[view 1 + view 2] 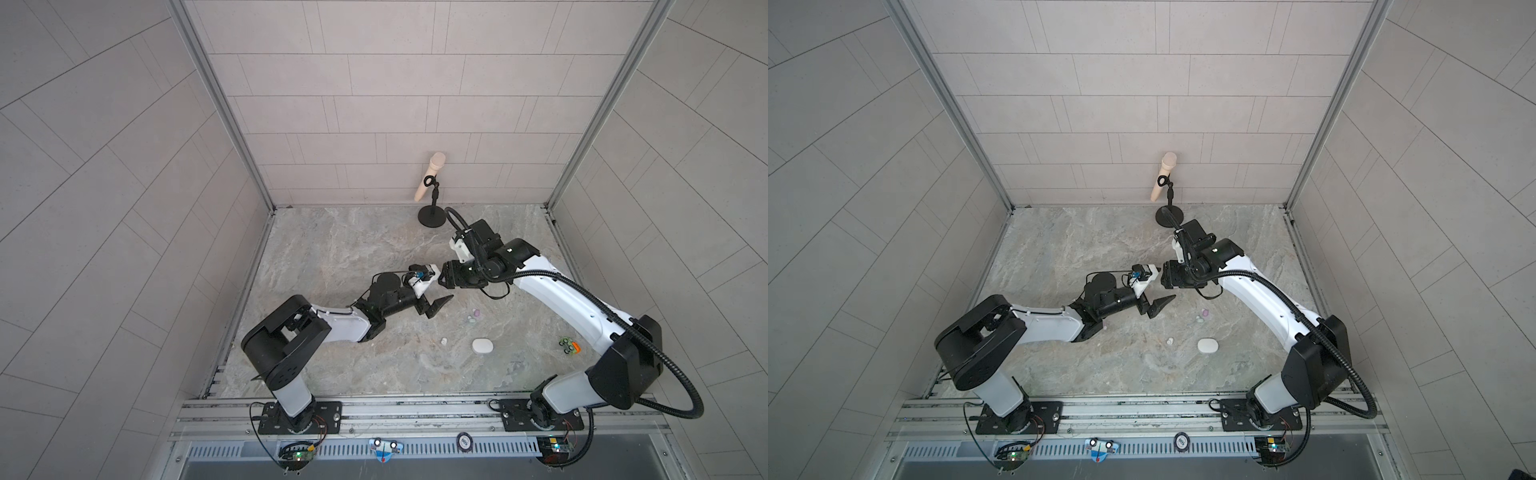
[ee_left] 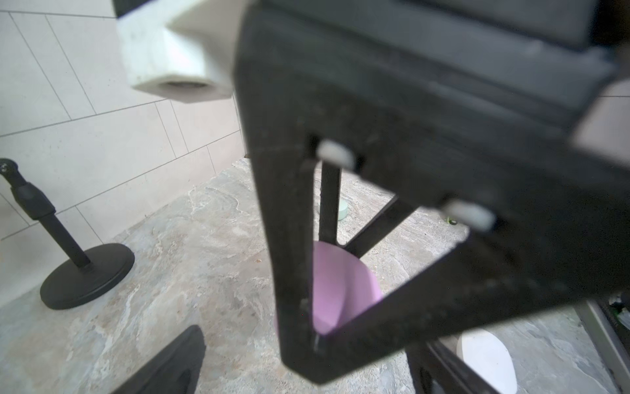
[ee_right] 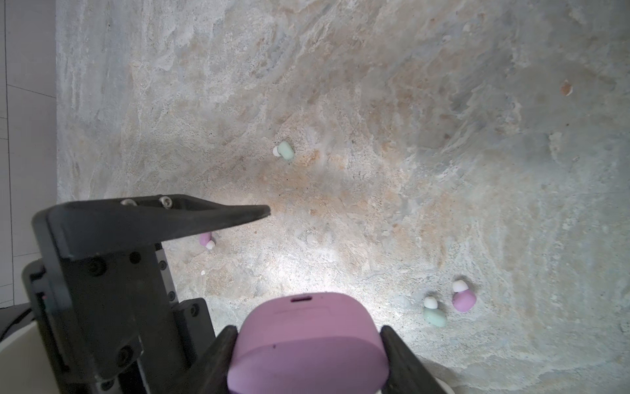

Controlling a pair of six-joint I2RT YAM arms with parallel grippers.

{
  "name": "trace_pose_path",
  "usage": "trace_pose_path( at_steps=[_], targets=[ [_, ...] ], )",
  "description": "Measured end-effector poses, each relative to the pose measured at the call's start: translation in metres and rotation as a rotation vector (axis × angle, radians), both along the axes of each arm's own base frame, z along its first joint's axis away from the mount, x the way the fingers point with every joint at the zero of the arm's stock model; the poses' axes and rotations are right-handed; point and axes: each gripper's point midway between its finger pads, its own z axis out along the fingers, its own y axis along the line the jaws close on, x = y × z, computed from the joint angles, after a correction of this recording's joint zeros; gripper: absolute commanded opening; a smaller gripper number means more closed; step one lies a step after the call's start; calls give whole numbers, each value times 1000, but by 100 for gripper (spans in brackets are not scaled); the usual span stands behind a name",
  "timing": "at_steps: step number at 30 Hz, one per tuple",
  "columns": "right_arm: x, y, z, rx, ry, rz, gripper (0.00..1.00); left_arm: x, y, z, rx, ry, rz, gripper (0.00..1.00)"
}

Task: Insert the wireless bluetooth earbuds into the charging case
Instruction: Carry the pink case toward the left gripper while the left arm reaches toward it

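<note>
My right gripper (image 3: 308, 334) is shut on a lilac charging case (image 3: 306, 341), one finger on each side, lid closed; it hangs above the table in both top views (image 1: 442, 279) (image 1: 1163, 279). My left gripper (image 2: 306, 344) is open right beside it, with one finger (image 3: 238, 213) reaching past the case. In both top views the left gripper (image 1: 436, 291) (image 1: 1156, 291) meets the right one mid-table. Loose earbuds lie on the table: a lilac one (image 3: 463, 299) beside a mint one (image 3: 434, 315), another mint one (image 3: 285, 151), another lilac one (image 3: 206, 239), and a white one (image 1: 444, 341).
A white closed case (image 1: 482, 345) lies toward the front of the marble table (image 1: 332, 249). A green-and-orange toy (image 1: 568, 345) sits at the right. A microphone on a black stand (image 1: 432, 216) is at the back wall. A small mint-green object (image 2: 342, 209) shows behind the right gripper's finger.
</note>
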Motion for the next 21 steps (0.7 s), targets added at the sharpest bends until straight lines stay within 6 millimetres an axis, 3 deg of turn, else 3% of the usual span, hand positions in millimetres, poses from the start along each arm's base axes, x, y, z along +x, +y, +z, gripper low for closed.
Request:
trace_pose_path(
  at_steps=[11, 21],
  targets=[
    [-5, 7, 3, 9, 1, 1, 47, -5, -5, -4, 39, -15, -23, 74],
    [-6, 8, 7, 21, -2, -7, 46, -5, -6, 1, 39, -52, -14, 69]
  ],
)
